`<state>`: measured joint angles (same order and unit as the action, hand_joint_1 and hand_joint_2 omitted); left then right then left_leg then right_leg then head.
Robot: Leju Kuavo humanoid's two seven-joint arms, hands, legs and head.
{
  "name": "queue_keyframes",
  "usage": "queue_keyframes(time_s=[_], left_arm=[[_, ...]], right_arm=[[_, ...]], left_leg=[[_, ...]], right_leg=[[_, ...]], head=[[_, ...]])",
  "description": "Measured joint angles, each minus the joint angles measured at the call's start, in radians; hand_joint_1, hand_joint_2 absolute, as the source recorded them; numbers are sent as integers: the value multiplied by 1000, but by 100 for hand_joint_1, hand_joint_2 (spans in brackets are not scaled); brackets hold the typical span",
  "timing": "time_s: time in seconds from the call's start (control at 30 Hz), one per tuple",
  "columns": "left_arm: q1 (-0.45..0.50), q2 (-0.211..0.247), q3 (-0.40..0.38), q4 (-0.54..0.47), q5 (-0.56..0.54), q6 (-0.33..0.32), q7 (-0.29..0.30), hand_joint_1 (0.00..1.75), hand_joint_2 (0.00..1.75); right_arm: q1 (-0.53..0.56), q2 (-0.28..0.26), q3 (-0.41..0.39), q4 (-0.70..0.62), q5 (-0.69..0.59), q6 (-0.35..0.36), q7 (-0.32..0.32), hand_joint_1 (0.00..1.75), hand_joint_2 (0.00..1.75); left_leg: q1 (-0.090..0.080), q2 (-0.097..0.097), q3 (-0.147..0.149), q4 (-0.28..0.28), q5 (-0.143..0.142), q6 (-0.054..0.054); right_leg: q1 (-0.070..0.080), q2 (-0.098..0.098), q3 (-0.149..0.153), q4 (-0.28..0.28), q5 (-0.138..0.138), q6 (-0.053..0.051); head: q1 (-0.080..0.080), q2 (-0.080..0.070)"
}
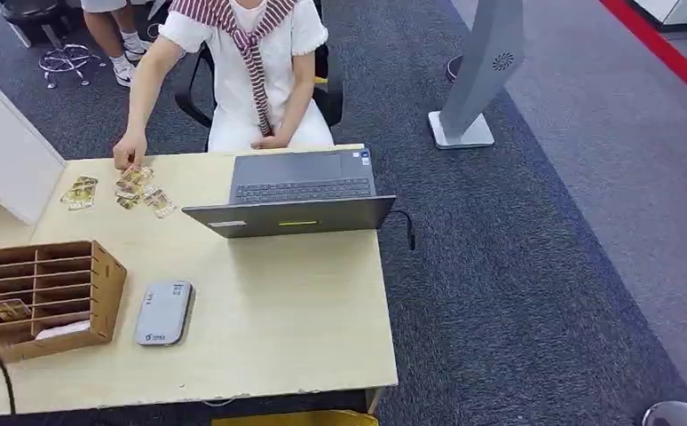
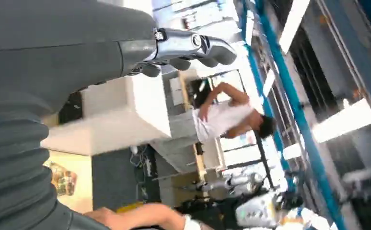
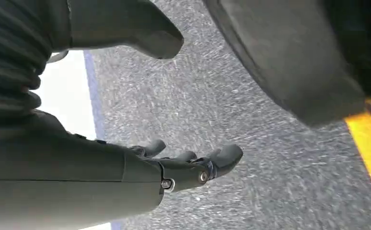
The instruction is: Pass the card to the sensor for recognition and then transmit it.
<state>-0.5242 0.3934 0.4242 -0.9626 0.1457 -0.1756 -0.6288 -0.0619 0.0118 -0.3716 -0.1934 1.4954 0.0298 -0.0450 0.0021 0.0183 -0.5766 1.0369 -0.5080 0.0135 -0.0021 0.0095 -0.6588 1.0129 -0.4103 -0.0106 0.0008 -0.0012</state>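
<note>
Several gold-patterned cards (image 1: 127, 188) lie spread at the far left of the wooden table (image 1: 304, 319), where a seated person's hand (image 1: 129, 155) touches them. A grey flat sensor (image 1: 163, 312) lies near the table's front left. My left hand (image 2: 188, 48) is raised with its fingers loosely extended and holds nothing; some cards (image 2: 61, 178) and the person's arm (image 2: 135, 215) show beyond it. My right hand (image 3: 193, 165) hangs over grey carpet, thumb (image 3: 140, 28) and fingers apart, empty.
A wooden slotted rack (image 1: 100, 266) stands at the front left with one card (image 1: 9, 308) in a slot. An open laptop (image 1: 300, 191) faces the person, its cable (image 1: 408, 226) hanging off the right edge. A white box (image 1: 7, 151) stands far left, and a grey stand (image 1: 486, 71) on the carpet.
</note>
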Motion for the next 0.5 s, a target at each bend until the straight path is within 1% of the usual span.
queue_keyframes(time_s=[0.03,0.13,0.2,0.27,0.33,0.4,0.5], left_arm=[[10,20,62,22,59,-39,15,0,175],[37,103,271,145,251,-138,98,0,175],[63,152,390,231,333,-160,128,0,175],[102,191,485,305,376,-169,129,0,175],[147,212,561,360,405,-180,125,0,175],[179,227,612,402,417,-190,124,0,175],[203,243,661,446,419,-189,123,0,175]], right_arm=[[6,0,0,0,-1,-6,2,0,175],[21,0,0,3,2,-19,-2,0,175],[30,0,0,5,2,-26,-14,0,175],[34,0,0,5,4,-27,-29,0,175],[36,-2,0,6,13,-30,-40,0,175],[37,-3,0,6,16,-30,-45,0,175],[37,-5,0,6,16,-31,-48,0,175]], left_leg=[[1,0,0,0,0,0],[2,0,0,-1,-2,-2],[2,0,1,-1,-2,-3],[2,0,1,-1,-2,-3],[2,-1,1,-1,-2,-3],[2,-2,1,0,-2,-2],[2,-6,0,0,-2,-2]], right_leg=[[0,0,0,0,0,0],[1,0,0,0,-1,-2],[1,0,0,0,-2,-2],[1,0,0,0,-3,-3],[1,-1,0,0,-3,-2],[1,-2,1,-1,-4,-3],[1,-6,2,-1,-4,-2]], head=[[0,0],[0,0],[-1,0],[0,0],[0,0],[0,0],[1,0]])
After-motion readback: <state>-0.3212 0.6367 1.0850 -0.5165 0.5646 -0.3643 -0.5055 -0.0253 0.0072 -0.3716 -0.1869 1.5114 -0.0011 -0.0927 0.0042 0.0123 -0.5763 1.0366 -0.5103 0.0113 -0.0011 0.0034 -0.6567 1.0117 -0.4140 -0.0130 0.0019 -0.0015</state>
